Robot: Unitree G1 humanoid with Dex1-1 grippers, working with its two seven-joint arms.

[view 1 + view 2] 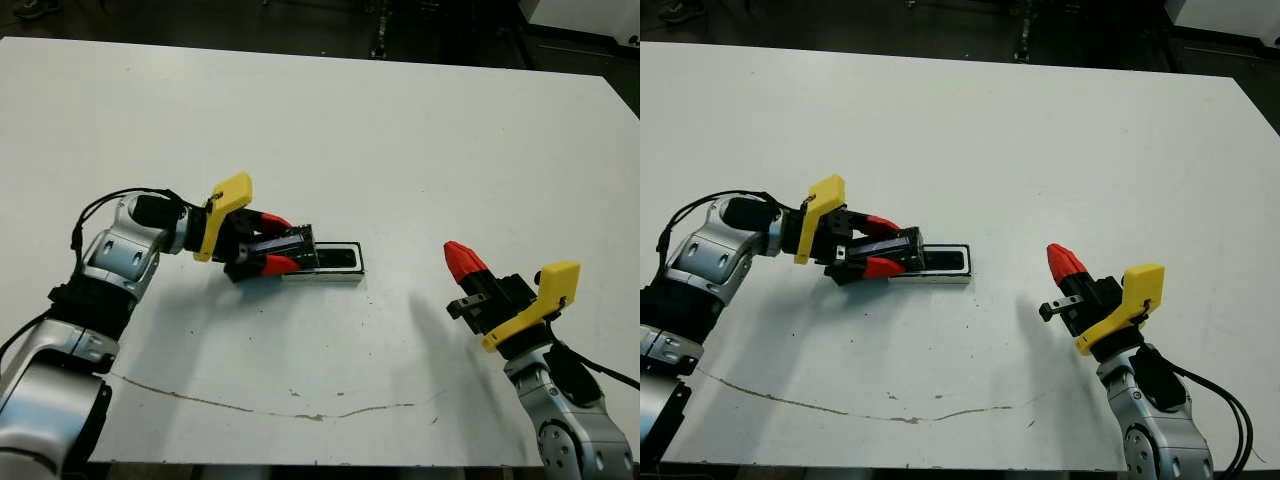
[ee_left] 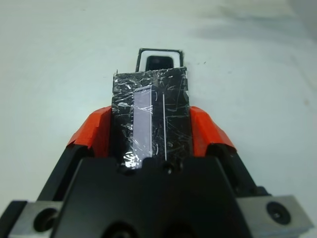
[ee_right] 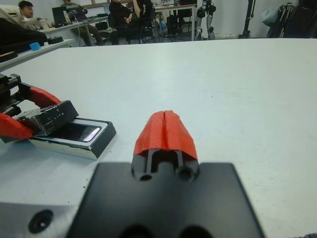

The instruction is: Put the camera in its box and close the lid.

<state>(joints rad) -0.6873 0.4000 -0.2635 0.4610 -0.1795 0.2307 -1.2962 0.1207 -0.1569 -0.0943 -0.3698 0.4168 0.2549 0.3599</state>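
The box [image 1: 352,274] lies near the middle of the white table, and the camera [image 3: 78,132] rests inside it with its glossy face up. My left gripper [image 1: 280,243] is shut on the lid [image 1: 298,241], a glossy black cover with silvery glints. It holds the lid tilted over the box's left end, hiding that end. The left wrist view shows the lid [image 2: 151,116] between the red fingers [image 2: 96,130], with the box's far end [image 2: 140,55] and the camera [image 2: 158,61] showing past it. My right gripper [image 1: 462,259] is shut and holds nothing, a hand's width right of the box.
A thin brown line [image 1: 300,412] runs across the table near its front edge. Several seated people [image 3: 124,15] and desks show beyond the far edge in the right wrist view. Dark floor lies past the table's back edge [image 1: 300,52].
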